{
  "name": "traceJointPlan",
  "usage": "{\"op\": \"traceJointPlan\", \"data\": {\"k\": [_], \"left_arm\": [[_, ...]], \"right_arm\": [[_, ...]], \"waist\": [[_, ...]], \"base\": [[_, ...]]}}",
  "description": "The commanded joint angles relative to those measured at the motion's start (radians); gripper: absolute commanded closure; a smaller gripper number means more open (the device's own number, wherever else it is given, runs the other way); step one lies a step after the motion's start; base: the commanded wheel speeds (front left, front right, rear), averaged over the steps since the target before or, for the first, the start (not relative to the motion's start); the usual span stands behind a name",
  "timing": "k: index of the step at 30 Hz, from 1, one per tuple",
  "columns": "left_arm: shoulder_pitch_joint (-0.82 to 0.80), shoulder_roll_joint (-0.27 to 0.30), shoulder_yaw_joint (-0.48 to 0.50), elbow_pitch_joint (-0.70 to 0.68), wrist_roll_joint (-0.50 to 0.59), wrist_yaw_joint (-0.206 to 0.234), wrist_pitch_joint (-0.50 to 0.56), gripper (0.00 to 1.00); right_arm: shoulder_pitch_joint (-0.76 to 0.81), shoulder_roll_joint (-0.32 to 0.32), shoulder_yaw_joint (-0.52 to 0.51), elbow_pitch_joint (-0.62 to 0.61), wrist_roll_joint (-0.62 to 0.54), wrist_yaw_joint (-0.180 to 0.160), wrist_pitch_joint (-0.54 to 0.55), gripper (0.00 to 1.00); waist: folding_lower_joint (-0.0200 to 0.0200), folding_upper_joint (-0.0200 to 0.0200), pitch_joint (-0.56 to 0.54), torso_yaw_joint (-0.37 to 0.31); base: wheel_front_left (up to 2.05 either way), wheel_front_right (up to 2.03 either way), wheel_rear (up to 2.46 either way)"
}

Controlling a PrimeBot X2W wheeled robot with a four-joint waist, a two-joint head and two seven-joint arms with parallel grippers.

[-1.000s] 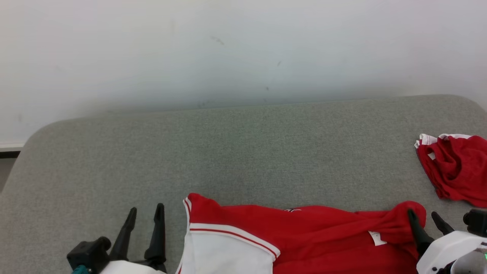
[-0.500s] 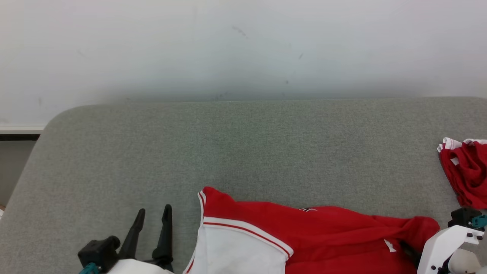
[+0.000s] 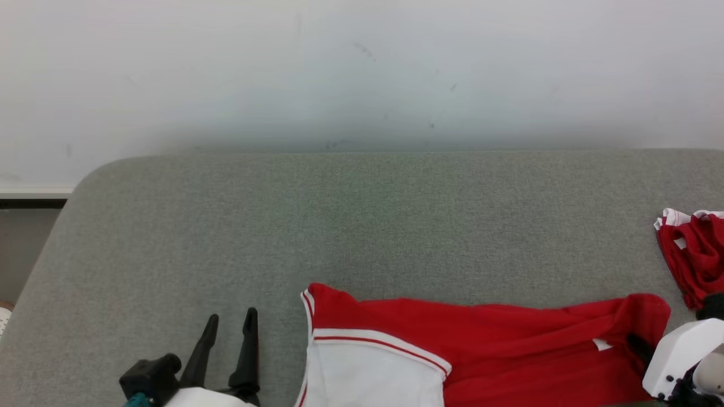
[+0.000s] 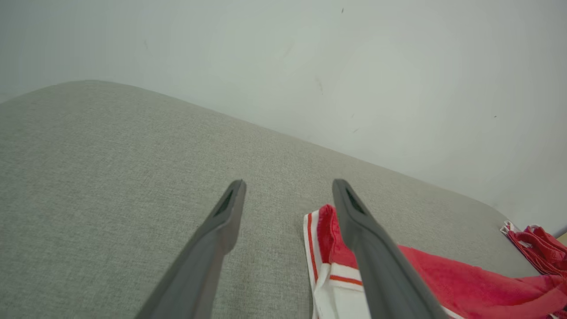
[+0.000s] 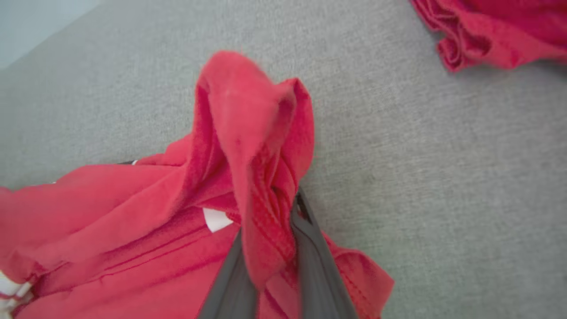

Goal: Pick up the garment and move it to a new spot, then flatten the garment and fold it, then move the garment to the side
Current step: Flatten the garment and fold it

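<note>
The garment is red with a white, red-striped panel and lies along the near edge of the grey table. My right gripper is at the garment's right end. In the right wrist view this gripper is shut on a bunched red fold of the garment, which rises between the two fingers. My left gripper stands open just left of the garment's white edge, with nothing in it. The left wrist view shows that gripper with its right finger over the garment's striped corner.
A second crumpled red and white cloth lies at the table's right edge, also seen as a red heap in the right wrist view. A pale wall stands right behind the table. The table's rounded left corner drops to the floor.
The head camera has shifted, so the whole picture slid. My right gripper has shut on the garment's right end, and that end now is pinched up into a bunched fold. The left gripper stays open.
</note>
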Motion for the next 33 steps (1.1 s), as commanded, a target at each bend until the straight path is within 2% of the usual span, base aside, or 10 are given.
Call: {"op": "traceJointPlan", "data": {"k": [1,6,11,18,25,29,33], "left_arm": [[0.002,-0.004,0.005,0.006,0.017,-0.006,-0.001,0.0],[-0.001,-0.01,0.014,0.021,0.024,-0.018,-0.001,0.0],[-0.002,-0.017,0.019,0.04,0.03,-0.029,-0.001,0.0],[-0.004,-0.02,0.025,0.063,0.035,-0.038,-0.001,0.0],[-0.008,-0.018,0.024,0.085,0.033,-0.044,-0.001,0.0],[-0.012,-0.021,0.019,0.095,0.033,-0.049,-0.001,0.0],[-0.015,-0.027,0.015,0.103,0.032,-0.051,-0.001,0.0]], "right_arm": [[-0.012,-0.019,-0.019,-0.004,-0.009,-0.002,-0.012,1.0],[-0.034,-0.036,-0.062,-0.016,-0.028,-0.002,-0.022,1.0],[-0.019,-0.033,-0.061,-0.093,-0.002,-0.002,-0.029,1.0],[0.05,0.032,0.002,-0.306,0.05,-0.002,-0.001,1.0],[0.123,0.125,0.108,-0.467,0.15,-0.002,0.059,1.0],[0.133,0.143,0.169,-0.469,0.175,-0.002,0.041,1.0],[0.112,0.144,0.248,-0.417,0.239,-0.002,-0.028,1.0]], "waist": [[-0.0001,0.0,0.0,-0.004],[-0.0001,0.0,-0.003,-0.01],[-0.0001,0.0,-0.006,-0.01],[-0.0001,0.0,-0.017,0.006],[-0.0001,0.0,-0.031,0.058],[-0.0001,0.0,-0.032,0.101],[-0.0001,0.0,-0.034,0.147]], "base": [[0.0,0.0,0.0],[0.0,0.0,0.0],[0.0,0.0,0.0],[0.0,0.0,0.0],[0.0,0.0,0.0],[0.0,0.0,0.0],[0.0,0.0,0.0]]}}
